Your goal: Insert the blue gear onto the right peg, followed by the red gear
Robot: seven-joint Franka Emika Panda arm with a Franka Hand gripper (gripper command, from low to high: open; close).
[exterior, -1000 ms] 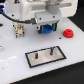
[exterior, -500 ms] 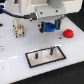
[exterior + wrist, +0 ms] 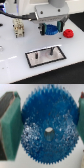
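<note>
Bright blue fills the wrist view up close — blue gear (image 3: 48, 131), teeth all round the rim, flat face with a pale hole near the middle. Teal finger pads (image 3: 11, 128) pressed against its edge on either side, so clamped tight on it. Pulled back to the exterior view: nearest the camera, a dark-framed base plate (image 3: 45, 55) lying flat on the white table (image 3: 20, 70), with two thin pegs (image 3: 50, 51) sticking up from it. Above and behind that, the gripper (image 3: 51, 28) hanging off the table with the blue gear showing between its fingers. Just beside it on the exterior view's right, the red gear (image 3: 68, 34) sitting on the table — well apart from the plate. Farther back on the left, a small beige block fixture (image 3: 19, 28).
</note>
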